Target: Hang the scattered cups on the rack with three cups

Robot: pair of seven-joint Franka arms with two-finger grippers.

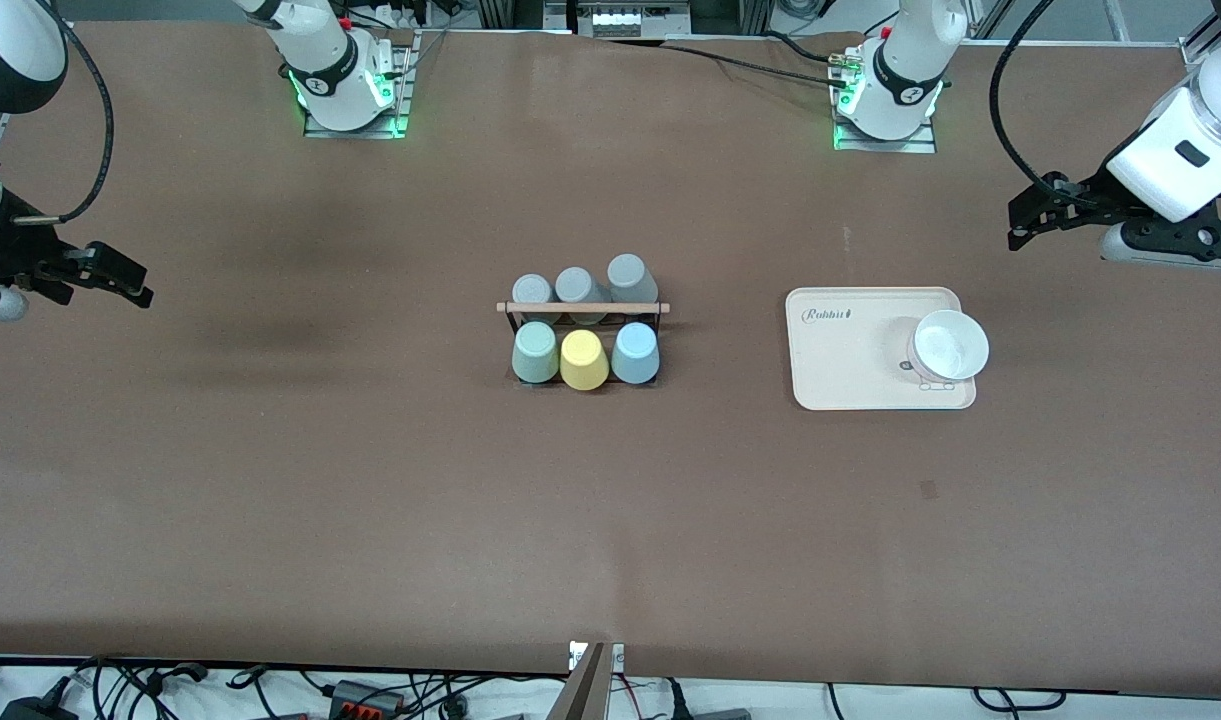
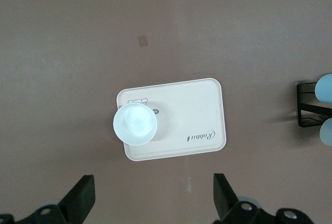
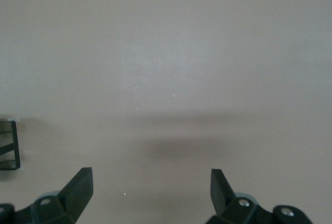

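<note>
Brown table (image 1: 370, 500) spans the whole front view; cables and fixtures run along its upper and lower edges. Both arms are cut off by the frame edges, only bases and wrists showing.

Rack (image 1: 582, 308), black wire w/ pale wooden rod on top, stands mid-table. All six cups sit inverted on its pegs. Row nearer the camera: mint cup (image 1: 535, 352) toward the right arm's end, yellow cup (image 1: 583, 360) in the middle, light blue cup (image 1: 635, 353) toward the left arm's end. The three grey cups (image 1: 576, 285) in the farther row are partly hidden by the rod. In the left wrist view only the rack's end and two bluish cup edges show, cut by the frame.

Beige tray (image 1: 850, 350) lies well apart from the rack, toward the left arm's end; white bowl (image 1: 950, 344) sits at its corner, overhanging the rim.

Left gripper (image 1: 1030, 222) hangs over bare table beside the tray, fingers spread wide, empty. Right gripper (image 1: 120, 275) hangs over bare table at the other end, likewise spread and empty.

Wide bare surface lies between rack and camera.
</note>
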